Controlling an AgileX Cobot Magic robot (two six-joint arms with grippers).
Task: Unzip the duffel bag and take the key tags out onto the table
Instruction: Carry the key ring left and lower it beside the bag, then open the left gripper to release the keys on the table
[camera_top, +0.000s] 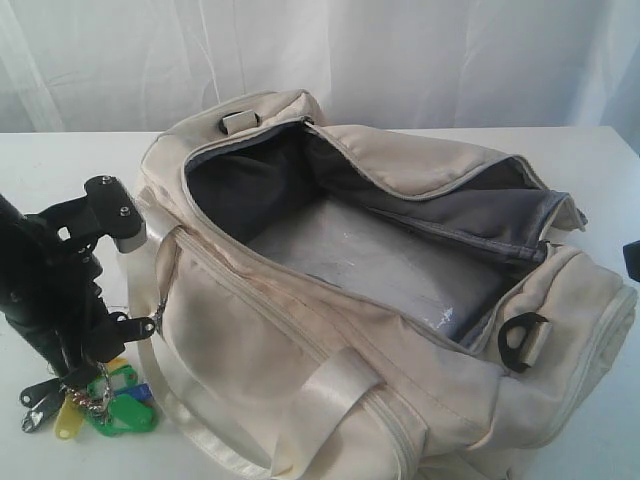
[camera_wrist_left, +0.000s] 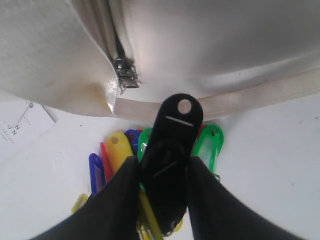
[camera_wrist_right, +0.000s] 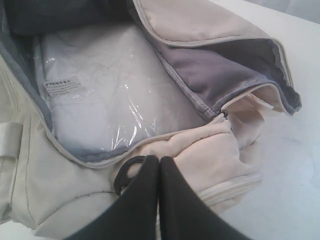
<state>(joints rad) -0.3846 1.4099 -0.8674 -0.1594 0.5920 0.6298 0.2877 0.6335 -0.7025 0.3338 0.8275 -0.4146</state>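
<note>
The left fingers (camera_wrist_left: 117, 200) are clamped on one black tag (camera_wrist_left: 170, 160) of the key tags (camera_top: 105, 400). The rest of the bunch fans out beneath and beside them on the surface (camera_top: 60, 170), just beside the duffel bag (camera_top: 300, 380) and outside it. The right fingers (camera_wrist_right: 145, 200) are pressed together with nothing between them, over the bag's end near a black D-ring (camera_wrist_right: 122, 175). The surface is plain white; a white curtain (camera_top: 400, 50) hangs behind it. Count: one bag, unzipped and open; one bunch of tags; one clear-wrapped package (camera_top: 380, 260) inside the bag; one printed paper (camera_wrist_left: 20, 127).
</note>
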